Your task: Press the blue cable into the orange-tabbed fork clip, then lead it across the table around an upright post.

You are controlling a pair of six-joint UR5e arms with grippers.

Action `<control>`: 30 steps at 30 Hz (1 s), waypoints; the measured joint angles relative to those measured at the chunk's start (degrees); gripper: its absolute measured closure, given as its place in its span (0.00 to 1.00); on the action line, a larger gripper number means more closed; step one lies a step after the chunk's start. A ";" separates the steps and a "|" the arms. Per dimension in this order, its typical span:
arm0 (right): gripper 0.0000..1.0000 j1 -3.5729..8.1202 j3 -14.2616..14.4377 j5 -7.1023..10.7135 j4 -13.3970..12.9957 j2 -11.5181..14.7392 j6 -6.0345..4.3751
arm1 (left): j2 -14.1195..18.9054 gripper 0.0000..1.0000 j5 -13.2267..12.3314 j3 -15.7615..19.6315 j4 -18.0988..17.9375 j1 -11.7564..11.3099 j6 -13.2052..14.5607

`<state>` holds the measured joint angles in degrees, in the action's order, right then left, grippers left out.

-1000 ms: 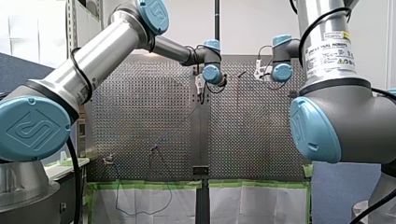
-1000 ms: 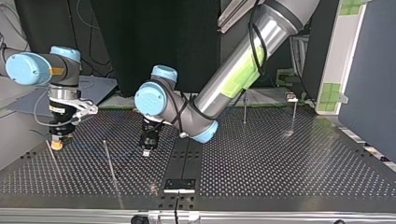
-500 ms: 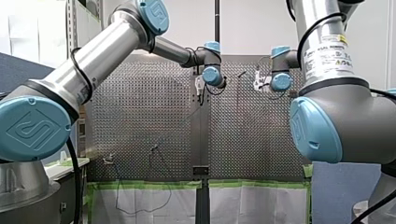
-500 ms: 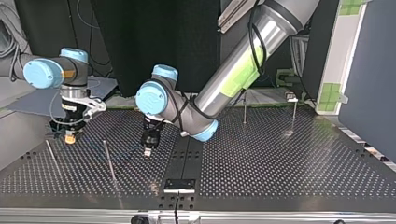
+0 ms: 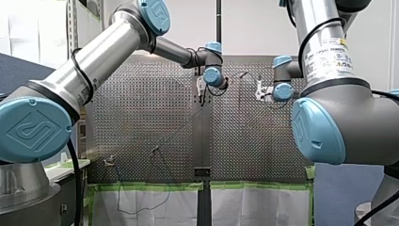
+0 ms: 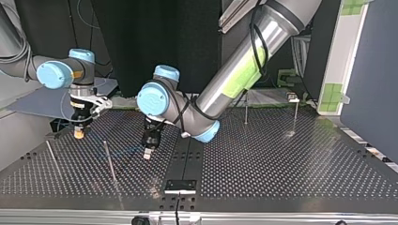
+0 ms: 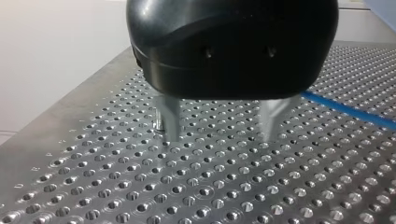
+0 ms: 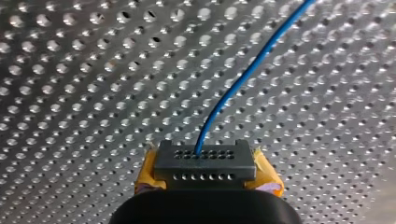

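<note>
The thin blue cable (image 8: 243, 74) runs over the perforated table (image 6: 281, 159) out of my right gripper (image 8: 205, 163). That gripper has yellow pads (image 8: 267, 175) and is shut on the cable's end. In the top view my right gripper (image 6: 80, 134) hangs at the left, just above the plate. My left gripper (image 7: 222, 128) stands open close over the plate, its metal fingers (image 7: 170, 119) bare, and the cable (image 7: 348, 110) lies beside it. In the top view my left gripper (image 6: 148, 152) is near the middle. A small clip (image 6: 293, 97) stands at the far right; its tab's colour does not show.
Thin upright posts stand on the plate: one post (image 6: 110, 161) between the grippers, another post (image 6: 51, 158) at the top view's left, a third post (image 6: 246, 111) at the back right. A black rail (image 6: 187, 154) runs down the table's middle.
My left gripper has opened and let go of the cable. My right gripper has carried the cable's end toward the top view's right, nearer the middle post.
</note>
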<state>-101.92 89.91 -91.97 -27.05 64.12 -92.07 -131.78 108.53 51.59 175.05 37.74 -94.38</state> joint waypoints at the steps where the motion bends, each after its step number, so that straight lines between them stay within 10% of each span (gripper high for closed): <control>1: 1.00 0.00 0.11 -0.02 -0.26 -0.21 0.00 | 0.00 0.00 0.02 0.00 0.14 0.00 -0.11; 30: 1.00 1.51 3.31 -1.02 -9.07 -12.02 1.65 | 0.02 0.00 1.83 -0.04 6.94 -0.89 -6.34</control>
<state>-100.40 93.22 -92.99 -36.12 52.10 -90.42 -131.76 110.37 51.56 181.99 36.85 -100.73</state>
